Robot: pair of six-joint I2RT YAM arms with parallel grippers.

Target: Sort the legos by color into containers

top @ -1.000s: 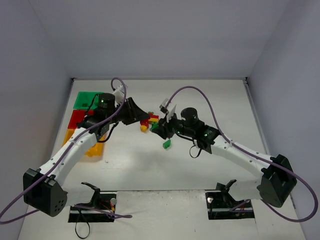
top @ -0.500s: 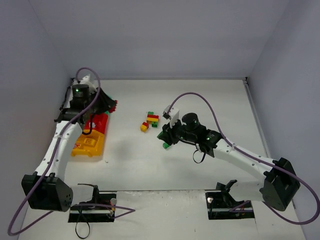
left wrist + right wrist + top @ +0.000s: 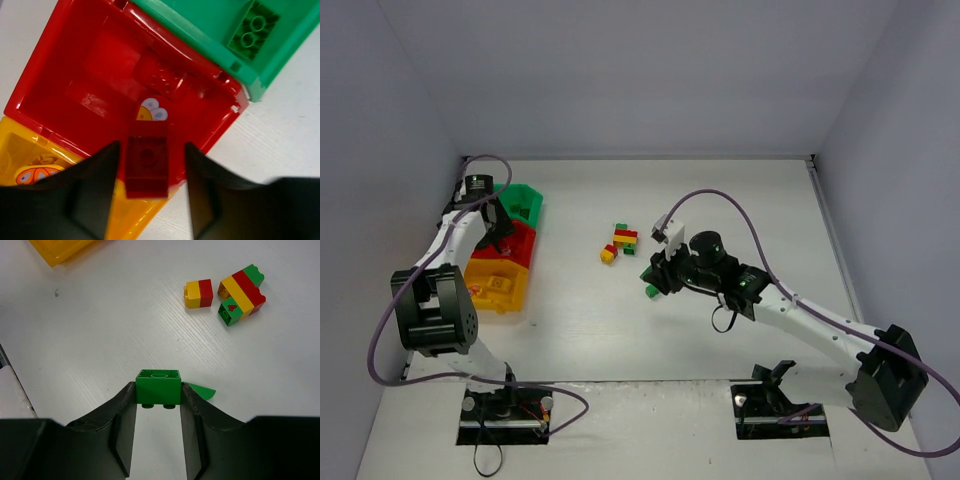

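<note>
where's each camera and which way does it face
Top external: above and behind the left arm and right arm, both in view, looking down at the table.
Left wrist: on the left arm, looking down into the red bin; shows the left end effector with a red brick between its fingers.
Right wrist: on the right arm, looking down at the table; shows the right end effector shut on a green brick, stacks ahead.
Shared: the stacks, top external and right wrist; the red bin, top external and left wrist.
</note>
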